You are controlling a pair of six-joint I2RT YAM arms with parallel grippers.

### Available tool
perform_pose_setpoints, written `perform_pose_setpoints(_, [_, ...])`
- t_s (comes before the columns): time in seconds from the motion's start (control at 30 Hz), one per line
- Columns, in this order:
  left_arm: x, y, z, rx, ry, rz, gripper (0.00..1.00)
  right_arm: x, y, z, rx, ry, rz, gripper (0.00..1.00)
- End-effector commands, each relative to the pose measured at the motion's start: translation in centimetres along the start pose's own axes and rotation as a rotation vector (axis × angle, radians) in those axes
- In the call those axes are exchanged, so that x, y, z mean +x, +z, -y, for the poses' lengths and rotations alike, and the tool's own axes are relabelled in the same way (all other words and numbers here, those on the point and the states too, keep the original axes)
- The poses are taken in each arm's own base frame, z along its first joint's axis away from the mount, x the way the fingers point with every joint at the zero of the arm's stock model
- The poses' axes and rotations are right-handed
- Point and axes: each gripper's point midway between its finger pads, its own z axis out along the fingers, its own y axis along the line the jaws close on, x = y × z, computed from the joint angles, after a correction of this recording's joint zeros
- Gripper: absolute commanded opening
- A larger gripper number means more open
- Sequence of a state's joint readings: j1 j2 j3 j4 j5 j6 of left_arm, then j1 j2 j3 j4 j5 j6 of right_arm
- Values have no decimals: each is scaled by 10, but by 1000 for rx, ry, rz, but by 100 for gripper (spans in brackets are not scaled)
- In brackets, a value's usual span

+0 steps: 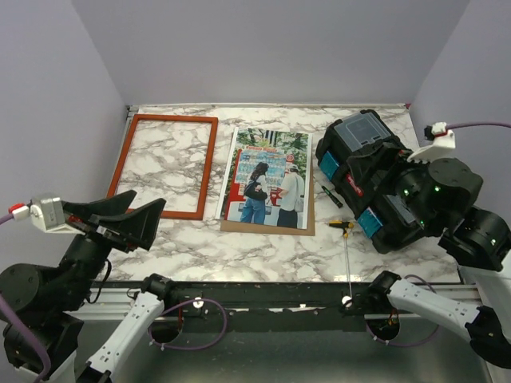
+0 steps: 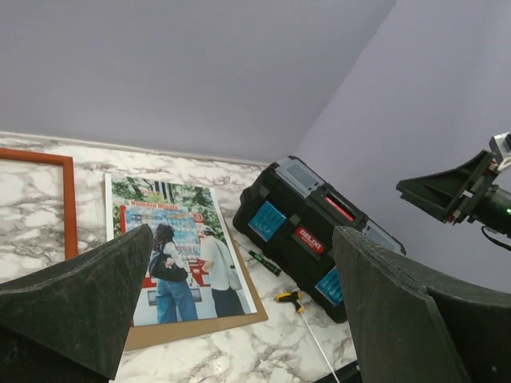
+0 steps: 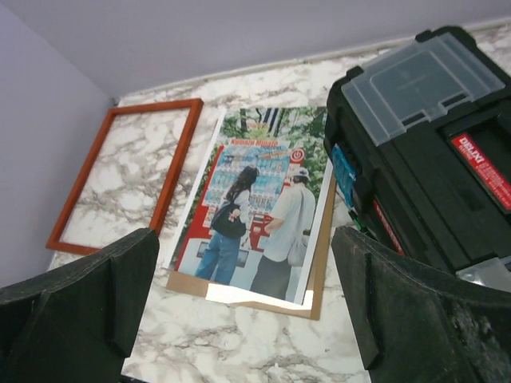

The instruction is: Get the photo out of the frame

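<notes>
The orange-red frame (image 1: 209,167) lies flat and empty at the far left of the marble table, with bare marble showing through it. The photo (image 1: 267,177), two people at vending machines, lies beside it on the brown board (image 1: 267,230), apart from the frame. My left gripper (image 1: 149,199) is open and empty, raised near the frame's near corner. My right gripper (image 1: 389,169) is open and empty, raised over the black toolbox. The left wrist view shows the photo (image 2: 172,247) and frame (image 2: 68,203) between open fingers (image 2: 96,295). The right wrist view shows the photo (image 3: 255,203), board (image 3: 322,255) and frame (image 3: 172,167).
A black toolbox (image 1: 375,175) with blue latches lies at the right, close to the photo's right edge. A yellow-handled T-key (image 1: 343,226) and a small green-black screwdriver (image 1: 330,194) lie between the board and the toolbox. Walls enclose the left, back and right.
</notes>
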State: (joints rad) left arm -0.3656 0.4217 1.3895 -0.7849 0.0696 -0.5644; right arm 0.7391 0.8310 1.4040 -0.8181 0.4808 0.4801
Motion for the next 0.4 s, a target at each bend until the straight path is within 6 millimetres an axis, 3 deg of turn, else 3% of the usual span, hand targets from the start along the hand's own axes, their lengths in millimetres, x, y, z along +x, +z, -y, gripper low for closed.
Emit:
perform_pose_setpoints(0.0, [-22, -12, -5, -38, 31, 112, 98, -27, -25, 12, 11, -13, 75, 100])
perform_pose_setpoints(0.2, [-26, -13, -7, -50, 31, 134, 99, -49, -44, 8, -51, 21, 154, 100])
perform_pose_setpoints(0.37, [-22, -10, -4, -35, 26, 114, 98, -48, -50, 16, -30, 38, 162, 100])
